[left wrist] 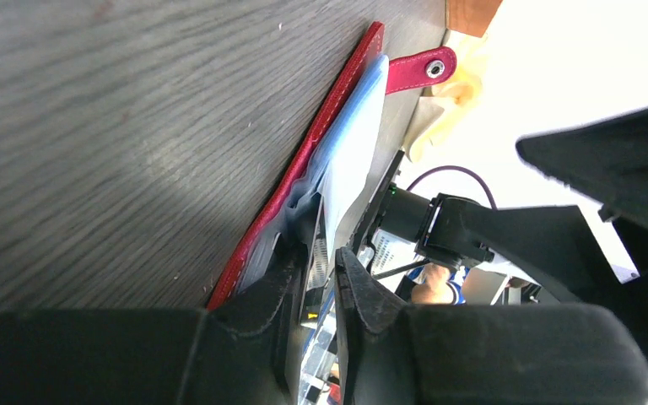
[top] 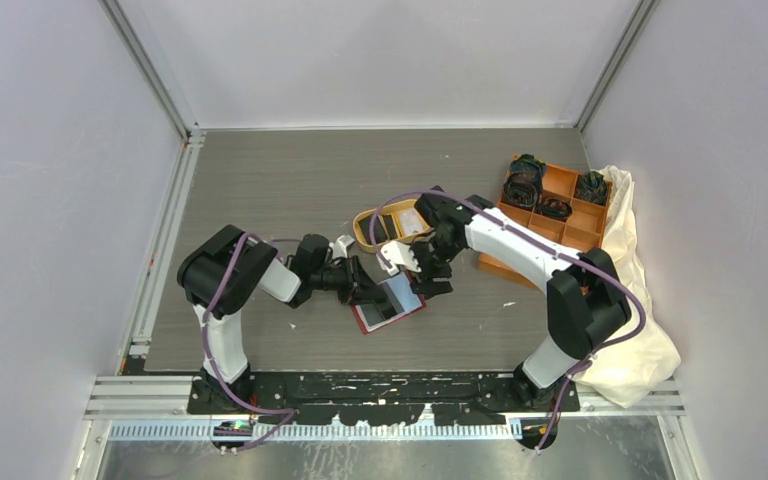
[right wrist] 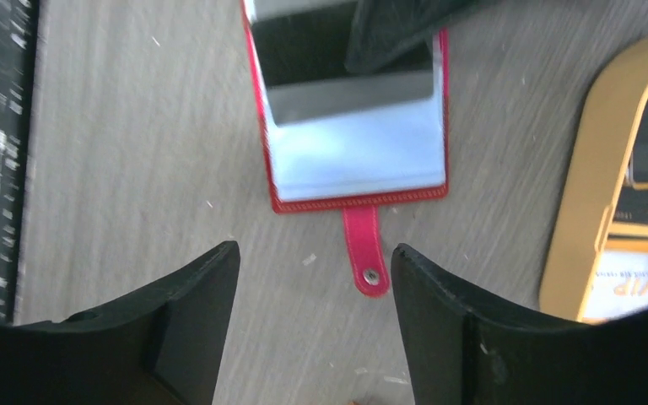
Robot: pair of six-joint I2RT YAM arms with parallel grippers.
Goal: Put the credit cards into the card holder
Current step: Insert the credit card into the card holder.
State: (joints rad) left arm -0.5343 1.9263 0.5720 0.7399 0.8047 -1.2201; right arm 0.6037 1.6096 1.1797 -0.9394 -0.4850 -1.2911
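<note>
The card holder (top: 396, 309), a red wallet, lies open on the table with its pale blue-grey lining up. My left gripper (top: 368, 288) is closed on a thin inner sleeve at its back-left edge; the left wrist view shows its fingers (left wrist: 280, 291) pinching that sheet beside the red cover (left wrist: 304, 160) and clasp tab (left wrist: 418, 69). A dark card (right wrist: 321, 59) sits in the wallet (right wrist: 354, 160). My right gripper (top: 428, 280) hovers over the clasp tab (right wrist: 364, 253), open and empty (right wrist: 315, 253). More credit cards (top: 400, 224) lie in an orange oval tray.
The orange oval tray (top: 362, 226) stands just behind the wallet; its rim (right wrist: 591, 169) and a whitish card (right wrist: 633, 287) show in the right wrist view. An orange compartment box (top: 565, 228) with black coiled bands stands at the back right, beside a white cloth (top: 640, 300).
</note>
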